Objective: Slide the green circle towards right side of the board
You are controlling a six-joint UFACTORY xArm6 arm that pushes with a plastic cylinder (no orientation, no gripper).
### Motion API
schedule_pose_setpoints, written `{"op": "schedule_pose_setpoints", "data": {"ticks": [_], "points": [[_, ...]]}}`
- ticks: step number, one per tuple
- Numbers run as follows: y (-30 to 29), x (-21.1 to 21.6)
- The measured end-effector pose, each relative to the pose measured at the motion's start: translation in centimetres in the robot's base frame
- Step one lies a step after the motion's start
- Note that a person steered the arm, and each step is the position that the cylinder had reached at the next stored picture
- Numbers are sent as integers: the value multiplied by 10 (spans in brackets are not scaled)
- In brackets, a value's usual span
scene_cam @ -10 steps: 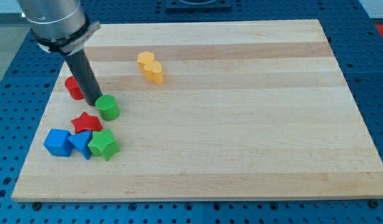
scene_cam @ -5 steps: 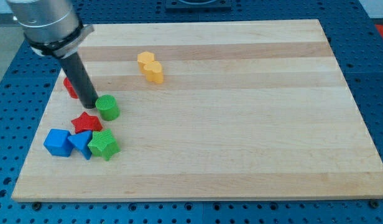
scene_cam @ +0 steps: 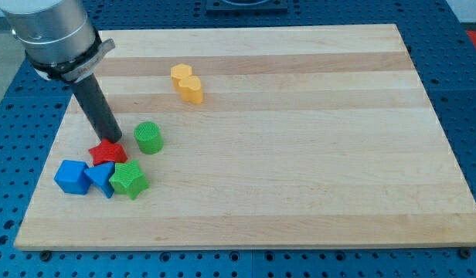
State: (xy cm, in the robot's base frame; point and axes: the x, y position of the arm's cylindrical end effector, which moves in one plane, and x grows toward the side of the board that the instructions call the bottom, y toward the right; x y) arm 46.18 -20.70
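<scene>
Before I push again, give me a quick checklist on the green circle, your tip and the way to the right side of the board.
1. My tip on the green circle's left side: ok.
2. Tip touching the circle: not ok, a small gap shows.
3. Tip clear of the red star: cannot tell, it sits right at the star's upper edge.
4. Path to the view's right free of blocks: ok, only bare board lies there.
5. Yellow block out of the path: ok, it lies toward the view's top.
6. Green star out of the path: ok, it lies below the circle.
</scene>
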Motion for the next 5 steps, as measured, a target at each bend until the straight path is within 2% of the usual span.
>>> {"op": "schedule_pose_setpoints", "data": {"ticks": [3,4,5], "points": [[104,1],[120,1],[107,4]]}}
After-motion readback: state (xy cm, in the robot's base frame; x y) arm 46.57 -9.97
